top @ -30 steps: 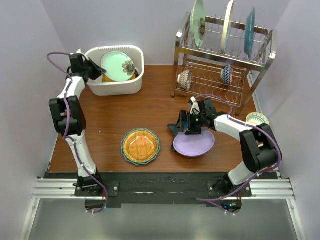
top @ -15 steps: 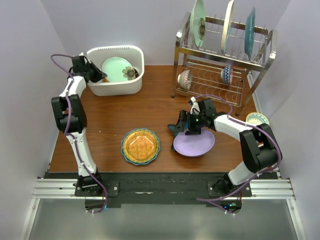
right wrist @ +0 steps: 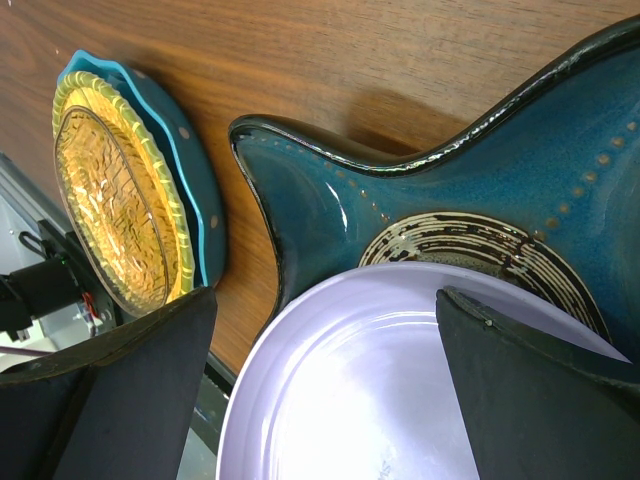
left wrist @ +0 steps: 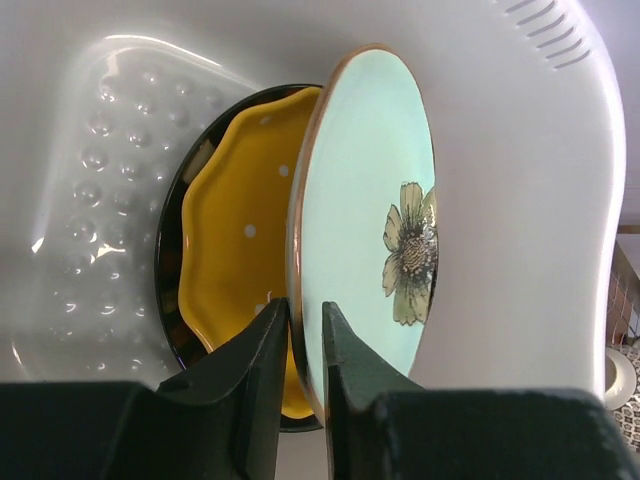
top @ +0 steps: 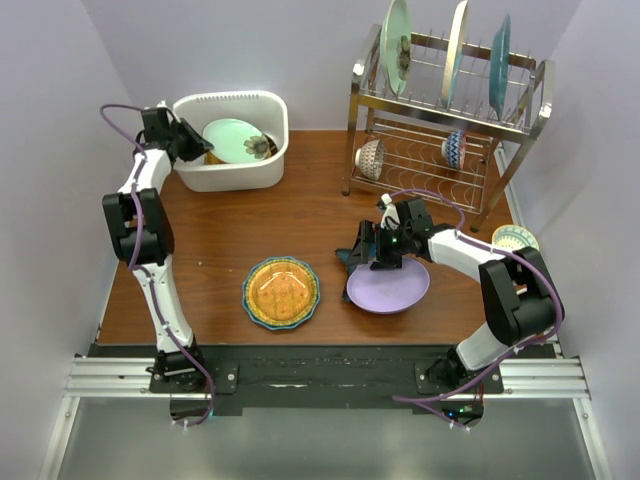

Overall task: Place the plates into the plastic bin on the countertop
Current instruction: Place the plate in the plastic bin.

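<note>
The white plastic bin stands at the back left of the countertop. Inside it a mint plate with a flower leans on edge against an orange dotted plate and a black-rimmed one. My left gripper straddles the mint plate's rim, its jaws slightly parted. My right gripper is open wide over the lavender plate, which lies on a blue star-shaped plate. To their left, an amber plate sits on the wood.
A steel wire rack at the back right holds three upright plates and two small bowls. A small patterned dish lies at the right edge. The bin's wall is close beside the mint plate.
The mint plate has sunk lower into the bin with my left gripper following it. The left jaws have parted a little from the rim. The right arm has not moved.
</note>
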{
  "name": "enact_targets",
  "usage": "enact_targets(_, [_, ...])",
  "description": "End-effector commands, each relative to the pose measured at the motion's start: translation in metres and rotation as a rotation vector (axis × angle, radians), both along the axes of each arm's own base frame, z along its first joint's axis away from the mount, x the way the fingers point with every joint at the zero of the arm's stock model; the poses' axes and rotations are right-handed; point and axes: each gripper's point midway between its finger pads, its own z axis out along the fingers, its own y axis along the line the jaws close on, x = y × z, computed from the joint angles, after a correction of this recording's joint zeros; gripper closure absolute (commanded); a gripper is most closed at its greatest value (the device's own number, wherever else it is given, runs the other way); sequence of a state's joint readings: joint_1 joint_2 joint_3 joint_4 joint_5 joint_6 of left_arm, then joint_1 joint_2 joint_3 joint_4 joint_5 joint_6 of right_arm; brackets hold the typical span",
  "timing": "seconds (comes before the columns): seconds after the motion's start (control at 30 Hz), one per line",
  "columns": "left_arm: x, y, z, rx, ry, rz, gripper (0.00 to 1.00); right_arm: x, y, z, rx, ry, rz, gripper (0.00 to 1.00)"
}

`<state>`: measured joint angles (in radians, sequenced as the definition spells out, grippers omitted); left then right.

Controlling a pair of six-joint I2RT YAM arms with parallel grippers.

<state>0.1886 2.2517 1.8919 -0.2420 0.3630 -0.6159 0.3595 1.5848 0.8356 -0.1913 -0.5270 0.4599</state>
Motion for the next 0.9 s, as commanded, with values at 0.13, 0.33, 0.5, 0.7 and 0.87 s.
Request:
enact_targets(0.13, [0.015, 0.004, 0.056, 0.034, -0.149, -0.042, 0.7, 0.005, 0.001, -0.002, 0.003, -0.037, 0.005, 0.04])
enact_targets(0.33, [0.012, 0.003, 0.053, 0.037, -0.136, -0.053, 0.59, 0.004, 0.001, -0.002, 0.003, -0.036, 0.004, 0.04])
enact_targets(0.5, [0.009, 0.002, 0.056, 0.038, -0.133, -0.061, 0.52, 0.003, 0.001, -0.001, 0.006, -0.04, 0.004, 0.04])
enact_targets(0.7, [0.004, -0.001, 0.06, 0.007, -0.104, -0.069, 0.43, 0.002, 0.001, 0.0, 0.008, -0.041, 0.0, 0.04])
enact_targets(0.87, [0.003, 0.003, 0.065, 0.035, -0.099, -0.06, 0.4, 0.002, 0.001, 0.001, 0.01, -0.045, -0.001, 0.04])
